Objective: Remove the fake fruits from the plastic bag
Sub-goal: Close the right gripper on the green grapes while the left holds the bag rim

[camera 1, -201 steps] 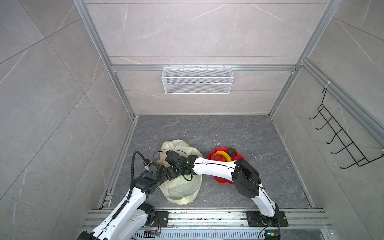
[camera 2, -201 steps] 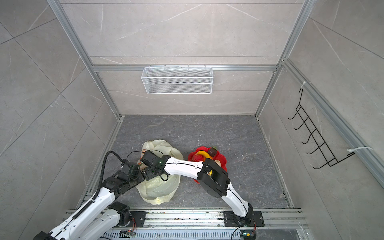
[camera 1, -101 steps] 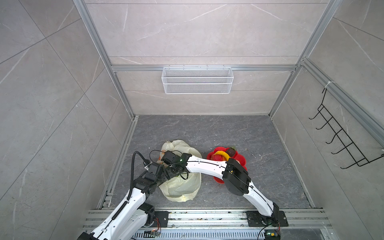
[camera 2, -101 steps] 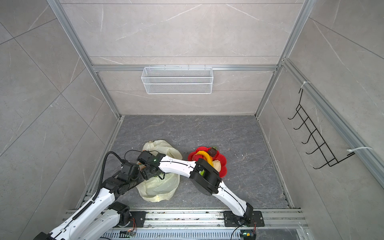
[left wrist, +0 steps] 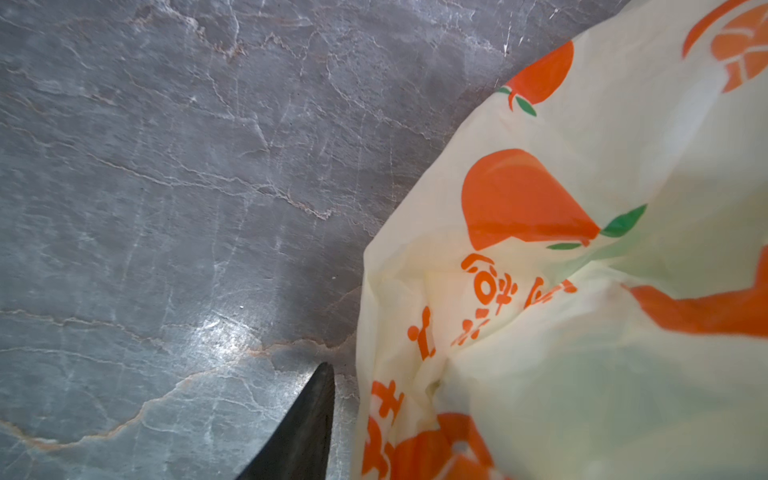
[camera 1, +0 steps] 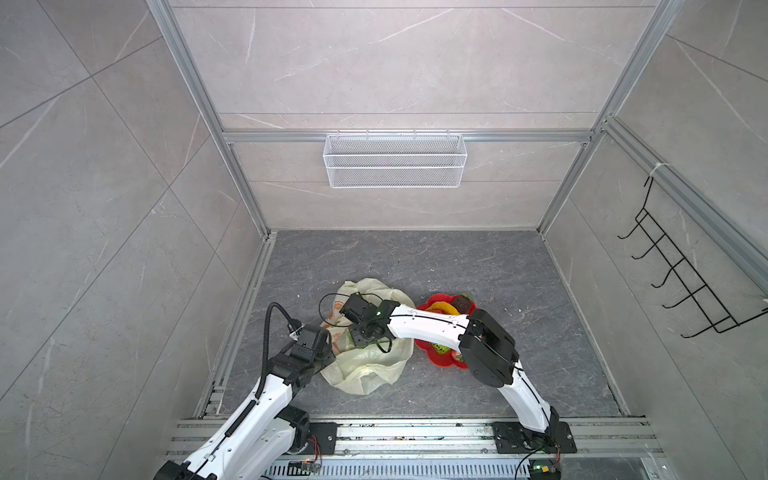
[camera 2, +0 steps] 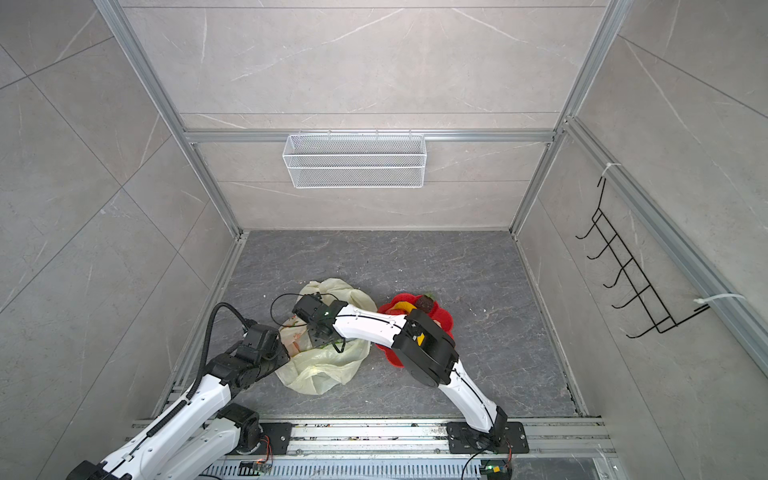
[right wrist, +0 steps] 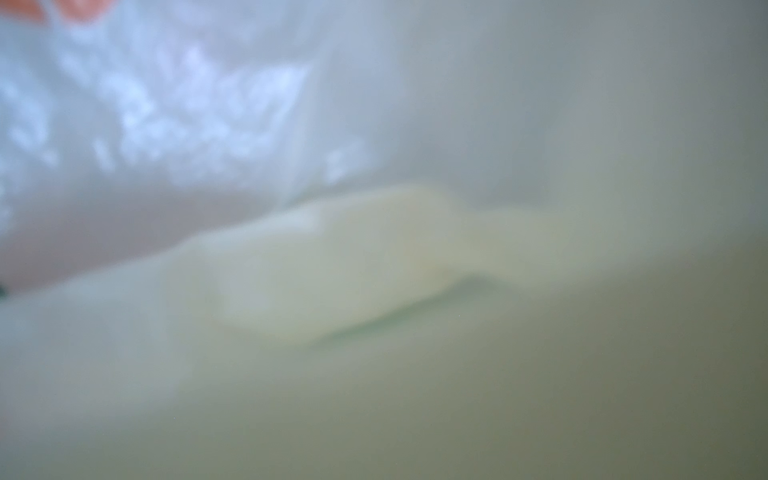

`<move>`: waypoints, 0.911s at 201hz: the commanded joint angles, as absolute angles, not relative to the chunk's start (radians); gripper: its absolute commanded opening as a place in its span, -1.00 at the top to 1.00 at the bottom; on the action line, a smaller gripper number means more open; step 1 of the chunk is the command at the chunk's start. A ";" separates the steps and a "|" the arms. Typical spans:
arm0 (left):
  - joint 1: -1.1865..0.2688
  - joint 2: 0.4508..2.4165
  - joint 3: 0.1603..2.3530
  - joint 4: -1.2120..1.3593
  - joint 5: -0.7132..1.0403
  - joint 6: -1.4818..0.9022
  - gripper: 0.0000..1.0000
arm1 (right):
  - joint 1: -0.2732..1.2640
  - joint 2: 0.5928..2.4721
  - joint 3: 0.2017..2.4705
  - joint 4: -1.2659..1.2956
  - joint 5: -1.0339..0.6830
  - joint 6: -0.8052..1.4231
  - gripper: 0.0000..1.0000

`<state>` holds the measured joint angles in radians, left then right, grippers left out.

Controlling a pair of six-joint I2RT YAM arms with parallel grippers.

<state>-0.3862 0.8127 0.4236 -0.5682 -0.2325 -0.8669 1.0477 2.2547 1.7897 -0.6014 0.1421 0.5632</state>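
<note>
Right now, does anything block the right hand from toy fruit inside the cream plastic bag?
Only its own film: the right hand is inside the cream plastic bag, and blurred film fills its wrist view; no fruit shows.

A: Position of the crinkly cream-yellow plastic bag (camera 1: 365, 370)?
B: Floor (camera 1: 415, 257), toward 7 o'clock. Red flower-shaped plastic plate (camera 1: 440, 359) just beside it at 3 o'clock; yellow toy banana (camera 1: 442, 307) on the plate.

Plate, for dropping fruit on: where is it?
In both top views the plate lies just right of the bag, partly under the right arm.
</note>
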 commanded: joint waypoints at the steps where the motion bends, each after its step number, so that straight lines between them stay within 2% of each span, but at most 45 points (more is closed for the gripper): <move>1: -0.383 0.832 0.419 -0.528 -0.225 -0.849 0.16 | 1.049 2.230 1.781 -0.589 0.145 0.563 -0.28; 15: -0.384 0.849 0.420 -0.502 -0.202 -0.836 0.16 | 1.056 2.250 1.790 -0.587 0.128 0.556 -0.42; 41: -0.385 0.881 0.433 -0.482 -0.175 -0.816 0.16 | 1.069 2.301 1.825 -0.613 0.126 0.548 -0.54; 79: -0.385 0.884 0.435 -0.474 -0.171 -0.805 0.16 | 1.069 2.343 1.854 -0.639 0.118 0.549 -0.57; 110: -0.385 0.890 0.439 -0.477 -0.181 -0.804 0.16 | 1.070 2.310 1.833 -0.623 0.130 0.548 -0.27; 145: -0.386 0.898 0.449 -0.501 -0.216 -0.805 0.18 | 1.082 2.161 1.736 -0.514 0.129 0.498 0.01; 183: -0.399 0.876 0.508 -0.558 -0.324 -0.764 0.48 | 1.092 2.037 1.666 -0.434 0.139 0.462 0.11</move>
<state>-0.3882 0.8944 0.4343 -0.5056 -0.2173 -0.8085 1.0794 2.1475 1.6924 -0.5186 0.1307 0.5011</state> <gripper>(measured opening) 0.298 0.451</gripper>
